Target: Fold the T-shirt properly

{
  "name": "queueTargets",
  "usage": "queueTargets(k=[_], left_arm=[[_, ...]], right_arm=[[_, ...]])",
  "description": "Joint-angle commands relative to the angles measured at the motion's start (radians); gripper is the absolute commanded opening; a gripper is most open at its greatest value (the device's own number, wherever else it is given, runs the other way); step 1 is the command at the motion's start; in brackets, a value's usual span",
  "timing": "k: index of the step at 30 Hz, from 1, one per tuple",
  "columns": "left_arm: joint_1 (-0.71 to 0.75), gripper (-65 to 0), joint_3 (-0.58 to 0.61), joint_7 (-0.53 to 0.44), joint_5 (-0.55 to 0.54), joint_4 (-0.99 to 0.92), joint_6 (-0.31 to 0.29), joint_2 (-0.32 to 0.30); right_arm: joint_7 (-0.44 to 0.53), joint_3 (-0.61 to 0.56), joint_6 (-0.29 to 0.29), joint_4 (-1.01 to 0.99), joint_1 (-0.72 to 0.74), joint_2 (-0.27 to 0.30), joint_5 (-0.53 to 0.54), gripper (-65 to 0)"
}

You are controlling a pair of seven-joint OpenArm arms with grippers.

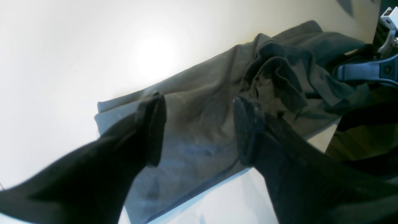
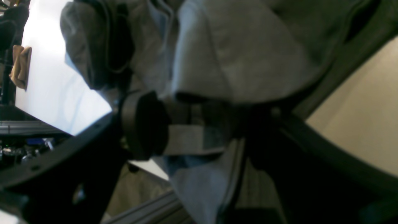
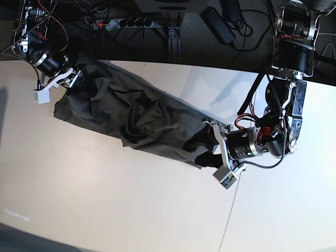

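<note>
Right up against the lens in the left wrist view are two dark fingers (image 1: pixel 152 124) of the left gripper (image 1: pixel 199 124), spread wide apart, and the T-shirt (image 1: pixel 202 105) shows in the gap between them, so its cloth lies under and between the jaws with nothing pinched. From there the shirt runs away as a long folded strip, flat near the fingers and bunched into deep crumpled folds further off. In the base view the T-shirt (image 3: pixel 131 118) is a long dark olive-grey band lying diagonally across the white table (image 3: pixel 105 199), one end up at the top left edge and the other end down near the middle right. The left gripper (image 3: pixel 207 148) sits at that lower end, fingers straddling the edge of the cloth. The right gripper (image 3: pixel 73 80) is at the far upper end, right at the table edge. In the right wrist view the T-shirt (image 2: pixel 236 56) fills most of the picture, draped over and around the right gripper (image 2: pixel 199 124), its jaws wide apart too, with cloth lying between them; honestly can't tell if it's actually gripped, too dark and blurry. Behind the table a power strip (image 3: pixel 126 22) and cables lie on the dark floor.
</note>
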Motion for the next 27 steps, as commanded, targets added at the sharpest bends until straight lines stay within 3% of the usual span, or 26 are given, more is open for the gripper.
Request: queueTargets(k=[1, 11, 27], left_arm=[[-0.024, -27.3, -0.004, -0.025, -0.019, 0.018, -0.009, -0.003], [-0.024, -27.3, -0.004, -0.025, -0.019, 0.018, -0.009, -0.003], [-0.024, -27.3, -0.004, -0.032, -0.019, 0.018, -0.009, -0.003]], right_arm=[[-0.008, 0.015, 0.079, 0.011, 0.0, 0.012, 0.01, -21.6], [-0.034, 0.198, 0.079, 0.011, -0.003, 0.024, 0.024, -21.6], [-0.006, 0.2, 0.08, -0.04, 0.0, 0.037, 0.011, -21.6]])
